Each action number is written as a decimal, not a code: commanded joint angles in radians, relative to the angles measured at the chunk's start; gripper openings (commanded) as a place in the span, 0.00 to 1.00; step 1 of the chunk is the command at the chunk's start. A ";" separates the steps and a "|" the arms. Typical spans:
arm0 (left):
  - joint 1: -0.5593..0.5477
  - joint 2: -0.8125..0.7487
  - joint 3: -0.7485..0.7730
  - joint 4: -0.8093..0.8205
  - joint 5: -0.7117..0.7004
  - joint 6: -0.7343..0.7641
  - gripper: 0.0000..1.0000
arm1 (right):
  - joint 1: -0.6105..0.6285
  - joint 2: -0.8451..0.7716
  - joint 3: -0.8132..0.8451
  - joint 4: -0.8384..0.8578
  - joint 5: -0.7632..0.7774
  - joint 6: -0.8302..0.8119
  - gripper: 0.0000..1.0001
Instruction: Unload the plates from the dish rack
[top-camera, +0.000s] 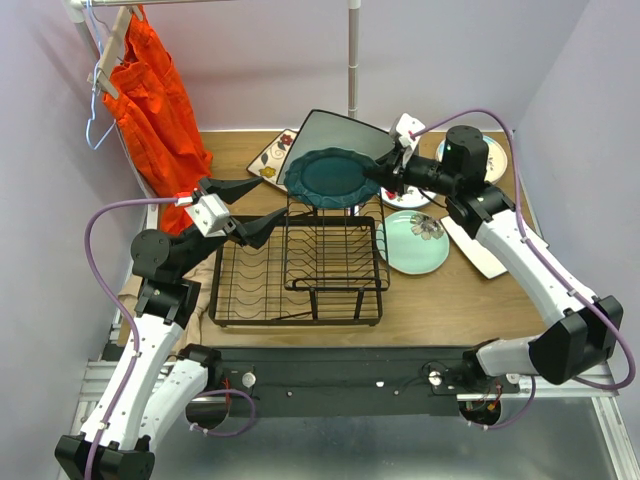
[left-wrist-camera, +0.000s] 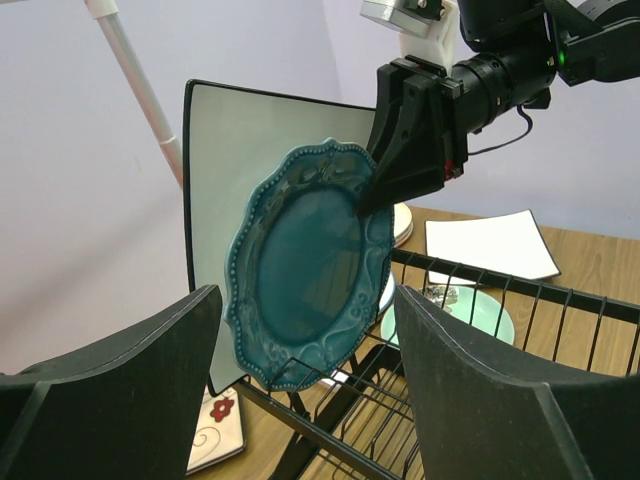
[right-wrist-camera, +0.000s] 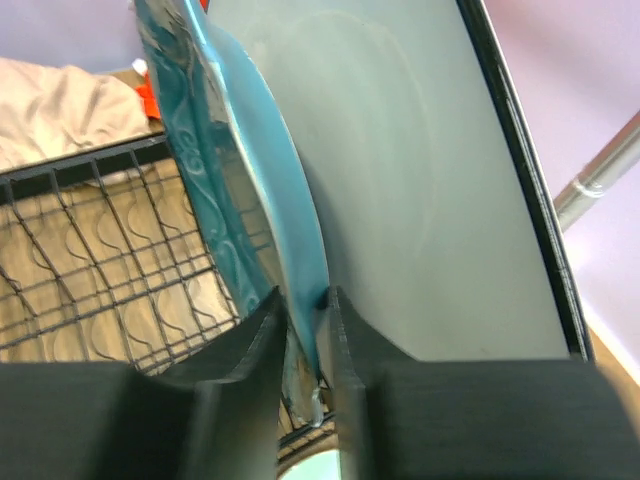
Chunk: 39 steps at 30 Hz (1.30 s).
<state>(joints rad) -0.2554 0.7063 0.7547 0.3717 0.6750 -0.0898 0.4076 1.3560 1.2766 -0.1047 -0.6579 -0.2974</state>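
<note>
The right gripper is clenched on the teal scalloped plate, one finger on the plate's front face and the other slipped into the narrow gap behind it, pinching the rim on its right side. The plate stands on edge, tilted, with its lower rim down at the wires of the dish rack at the far end of the raised tier. Whether that rim rests on the wires or sits just clear of them cannot be told.

Directly behind the gripped plate, on the far side of the right gripper's rear finger, a large pale square plate with a dark rim stands on edge and rises above the teal one.

The left gripper is released, its jaws spread wide and holding nothing. It hovers over the rack's far left corner, aimed at the teal plate's face. In its wrist view the plate sits between and beyond the two fingers, apart from both.

Below the right gripper and a little to its near side, a mint floral plate lies flat on the counter. A white square plate lies just to the right of it. Past the left gripper on its far side, a red-flower print plate lies flat beside the standing plates. An orange garment hangs to the left of the left gripper.
</note>
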 joint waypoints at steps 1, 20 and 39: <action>0.005 -0.008 0.002 0.009 0.017 0.015 0.79 | 0.014 0.005 0.033 -0.004 -0.009 -0.042 0.15; 0.005 -0.014 0.000 0.006 0.012 0.021 0.79 | 0.014 -0.014 0.187 0.002 0.021 0.038 0.01; 0.007 -0.010 -0.002 0.012 0.011 0.016 0.79 | 0.014 -0.166 0.162 0.002 0.069 0.254 0.01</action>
<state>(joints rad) -0.2546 0.7033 0.7547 0.3717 0.6750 -0.0761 0.4133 1.2881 1.4273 -0.2302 -0.6289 -0.1642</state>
